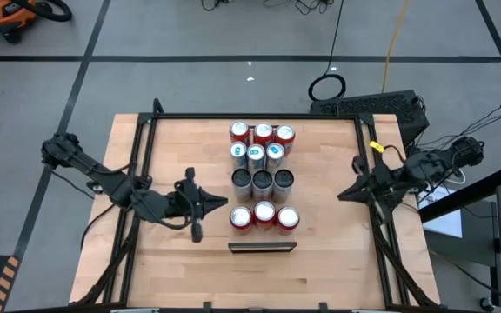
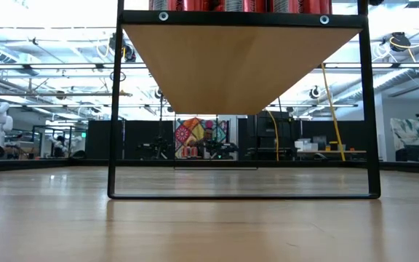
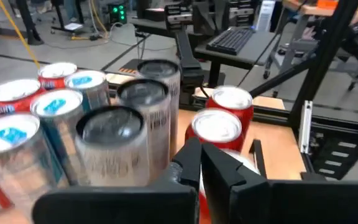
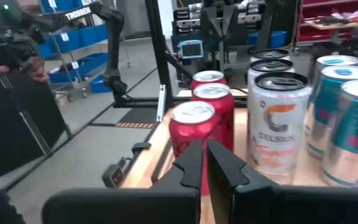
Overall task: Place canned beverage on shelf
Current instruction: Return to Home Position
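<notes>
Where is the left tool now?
High view: the left tool, shut, sits just left of the dark-topped cans and the lower red cans, touching neither.

CELSIUS on white can (image 4: 277,127)

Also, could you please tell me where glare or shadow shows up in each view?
High view: even light, and the red cans' lids glint white. Low view: bright ceiling lights glare behind the shelf's shaded underside. Both wrist views: pale highlights on the can lids.
</notes>
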